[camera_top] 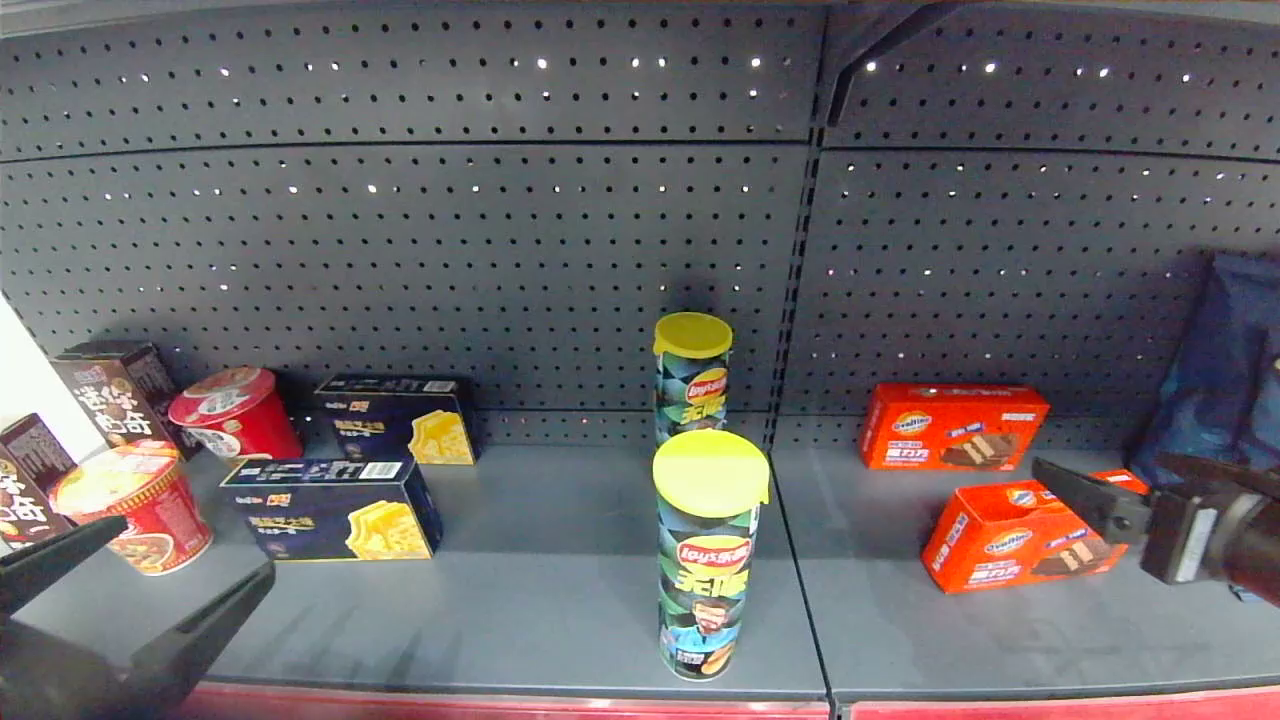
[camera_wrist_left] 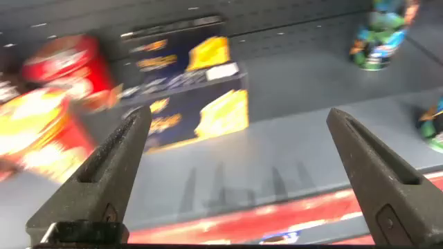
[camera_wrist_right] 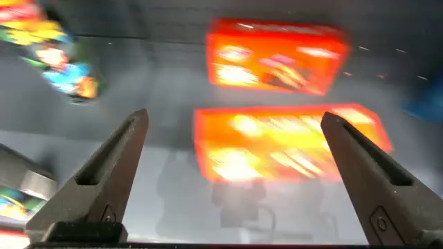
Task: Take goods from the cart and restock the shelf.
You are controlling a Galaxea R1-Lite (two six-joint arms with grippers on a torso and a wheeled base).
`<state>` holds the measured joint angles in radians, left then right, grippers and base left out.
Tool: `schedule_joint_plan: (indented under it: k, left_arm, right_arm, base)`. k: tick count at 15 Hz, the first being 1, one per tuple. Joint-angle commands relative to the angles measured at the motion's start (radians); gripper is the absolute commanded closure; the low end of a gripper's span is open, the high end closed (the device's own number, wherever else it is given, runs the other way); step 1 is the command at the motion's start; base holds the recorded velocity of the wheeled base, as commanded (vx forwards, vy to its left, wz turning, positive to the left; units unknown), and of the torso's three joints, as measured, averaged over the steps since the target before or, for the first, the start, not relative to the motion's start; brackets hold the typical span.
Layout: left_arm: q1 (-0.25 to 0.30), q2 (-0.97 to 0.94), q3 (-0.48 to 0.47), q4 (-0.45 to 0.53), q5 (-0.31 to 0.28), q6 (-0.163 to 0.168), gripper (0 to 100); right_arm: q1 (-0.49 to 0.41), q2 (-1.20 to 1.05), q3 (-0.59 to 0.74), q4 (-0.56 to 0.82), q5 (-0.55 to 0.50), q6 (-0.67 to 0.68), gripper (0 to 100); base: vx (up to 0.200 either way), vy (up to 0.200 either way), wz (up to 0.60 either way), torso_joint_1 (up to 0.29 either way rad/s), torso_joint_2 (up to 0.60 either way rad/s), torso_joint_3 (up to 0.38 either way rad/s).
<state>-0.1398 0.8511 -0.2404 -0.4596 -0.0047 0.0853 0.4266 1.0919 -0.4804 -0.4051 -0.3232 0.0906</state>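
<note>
The grey shelf (camera_top: 560,590) holds two yellow-lidded chips cans, one in front (camera_top: 708,560) and one behind (camera_top: 692,375). Two orange boxes lie to their right, the near one (camera_top: 1020,540) (camera_wrist_right: 291,142) and the far one (camera_top: 950,425) (camera_wrist_right: 277,55). My right gripper (camera_top: 1100,465) (camera_wrist_right: 235,121) is open and holds nothing, just short of the near orange box. At the shelf's front left my left gripper (camera_top: 198,545) (camera_wrist_left: 239,114) is open and holds nothing, facing a dark blue box (camera_top: 335,505) (camera_wrist_left: 194,114).
A second dark blue box (camera_top: 400,418), two red cup noodles (camera_top: 140,505) (camera_top: 235,410) and brown boxes (camera_top: 115,395) fill the shelf's left end. A dark blue bag (camera_top: 1220,360) stands at the far right. A pegboard wall (camera_top: 500,250) backs the shelf.
</note>
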Motion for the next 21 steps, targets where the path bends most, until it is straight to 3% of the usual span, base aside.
schedule_joint_plan:
  k: [1, 4, 6, 7, 8, 10, 13, 14, 15, 19, 21]
  left_arm:
    - [0.046, -0.213, 0.059, 0.065, 0.043, 0.013, 0]
    - [0.048, -0.33, 0.09, 0.151, 0.104, 0.033, 0]
    - [0.063, -0.44, 0.124, 0.237, 0.146, 0.028, 0]
    - [0.074, -0.475, 0.132, 0.263, 0.147, 0.03, 0]
    - [0.108, -0.586, 0.138, 0.352, 0.147, 0.028, 0]
    - [0.109, -0.796, 0.161, 0.509, 0.114, 0.027, 0]
    - [0.135, -0.851, 0.201, 0.499, 0.026, 0.028, 0]
    - [0.135, -0.851, 0.201, 0.499, 0.022, 0.03, 0]
    - [0.135, -0.851, 0.201, 0.499, -0.032, 0.033, 0]
    - [0.135, -0.851, 0.201, 0.499, -0.087, 0.028, 0]
    - [0.134, -0.851, 0.199, 0.501, -0.112, -0.009, 0]
  right_arm:
    - [-0.146, -0.334, 0.194, 0.058, -0.008, -0.017, 0]
    - [-0.301, -0.55, 0.301, 0.147, -0.037, -0.017, 0]
    - [-0.439, -0.684, 0.344, 0.246, -0.034, -0.022, 0]
    - [-0.46, -0.719, 0.353, 0.267, -0.034, -0.026, 0]
    - [-0.479, -0.828, 0.388, 0.322, -0.031, -0.035, 0]
    - [-0.45, -1.049, 0.464, 0.379, 0.006, -0.088, 0]
    - [-0.425, -1.086, 0.454, 0.402, 0.193, -0.104, 0]
    - [-0.425, -1.086, 0.454, 0.401, 0.207, -0.104, 0]
    - [-0.425, -1.086, 0.453, 0.405, 0.239, -0.103, 0]
    - [-0.425, -1.086, 0.456, 0.397, 0.223, -0.088, 0]
    - [-0.425, -1.086, 0.459, 0.393, 0.177, -0.077, 0]
  base:
    - [0.0, 0.0, 0.0, 0.0, 0.0, 0.0]
    - [0.0, 0.0, 0.0, 0.0, 0.0, 0.0]
    - [0.0, 0.0, 0.0, 0.0, 0.0, 0.0]
    - [0.0, 0.0, 0.0, 0.0, 0.0, 0.0]
    - [0.0, 0.0, 0.0, 0.0, 0.0, 0.0]
    - [0.0, 0.0, 0.0, 0.0, 0.0, 0.0]
    - [0.0, 0.0, 0.0, 0.0, 0.0, 0.0]
    - [0.0, 0.0, 0.0, 0.0, 0.0, 0.0]
    - [0.0, 0.0, 0.0, 0.0, 0.0, 0.0]
    - [0.0, 0.0, 0.0, 0.0, 0.0, 0.0]
    - [0.0, 0.0, 0.0, 0.0, 0.0, 0.0]
